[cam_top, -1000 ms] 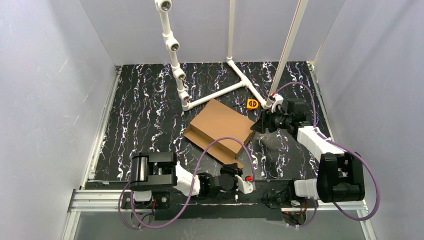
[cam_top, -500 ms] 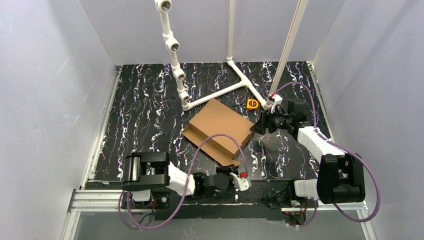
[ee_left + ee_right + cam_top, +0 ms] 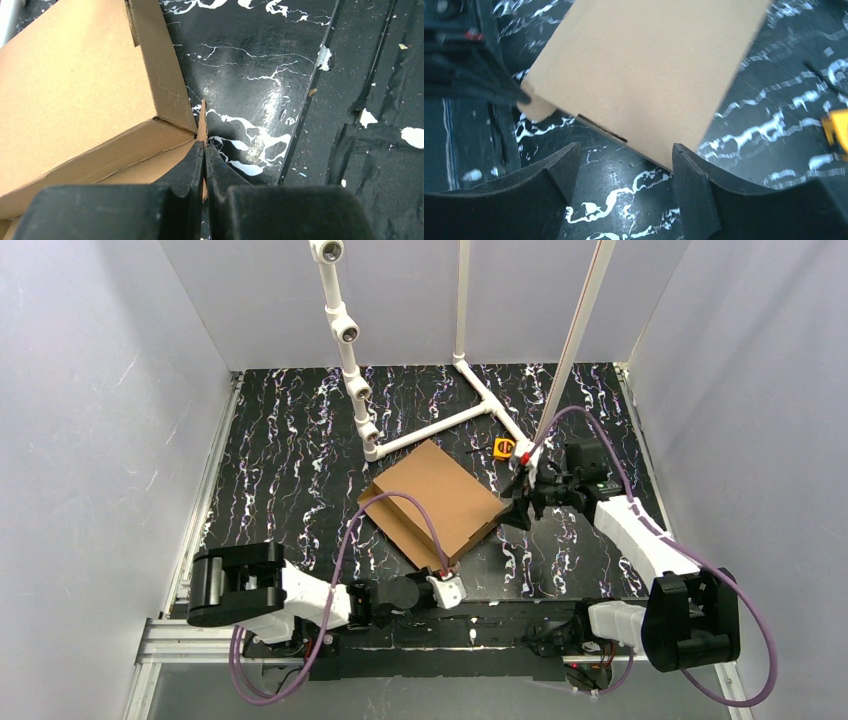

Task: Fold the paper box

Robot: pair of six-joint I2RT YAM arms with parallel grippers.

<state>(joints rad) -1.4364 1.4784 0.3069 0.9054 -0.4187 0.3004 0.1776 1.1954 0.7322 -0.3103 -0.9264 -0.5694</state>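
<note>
**Q:** Where does the paper box (image 3: 437, 495) sit?

**A:** Near the middle of the black, white-veined table (image 3: 280, 470). It lies turned on the diagonal, with its broad brown panel facing up and one corner pointing toward the arms' bases.

**Q:** Who has hold of it?

**A:** The left gripper (image 3: 443, 572) meets that near corner. In the left wrist view, its two black fingers (image 3: 192, 167) are pressed together with a thin cardboard flap of the box pinched between them. The box's low side wall rises just beyond.

**Q:** And the other arm?

**A:** The right gripper (image 3: 520, 505) stands at the box's right-hand corner with its fingers (image 3: 549, 180) spread wide and nothing held between them. In the right wrist view the box's edge, cut with a dark slot, lies just ahead of the fingertips. Its corner comes close to one finger, but whether they touch cannot be told.

**Q:** What surrounds it?

**A:** A white pipe frame (image 3: 440, 420) lies on the table just behind the box, with uprights rising from it. A small yellow tape measure (image 3: 505, 448) sits beside the frame, near the right gripper. A purple cable (image 3: 395, 515) arcs over the box's near side.
</note>
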